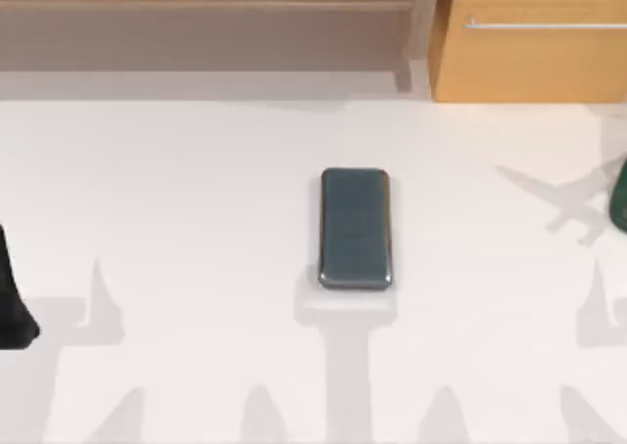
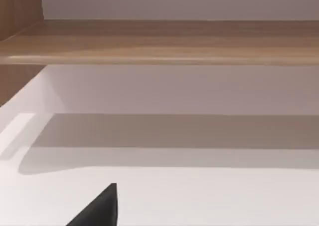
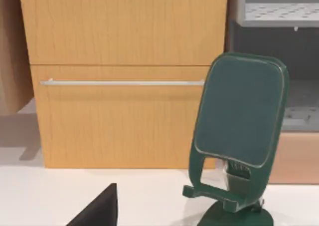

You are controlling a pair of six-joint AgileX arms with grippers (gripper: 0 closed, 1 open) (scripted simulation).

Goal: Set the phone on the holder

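Observation:
The phone (image 1: 355,228) lies flat in the middle of the white table (image 1: 196,189), its long side running front to back, with nothing touching it. The dark green holder (image 3: 238,136) stands upright on its round base in the right wrist view, its backplate tilted and its lower lip bare. At the table's right edge in the top view a sliver of the holder (image 1: 619,197) shows. My left arm (image 1: 12,297) is parked at the table's left edge, far from the phone. A black tip of my left gripper (image 2: 99,208) and one of my right gripper (image 3: 99,208) show in their wrist views.
A light wooden drawer cabinet (image 1: 529,37) with a metal handle stands at the back right, behind the holder. A long wooden shelf (image 1: 206,23) runs along the back left. A grey rack (image 3: 279,16) stands beside the cabinet.

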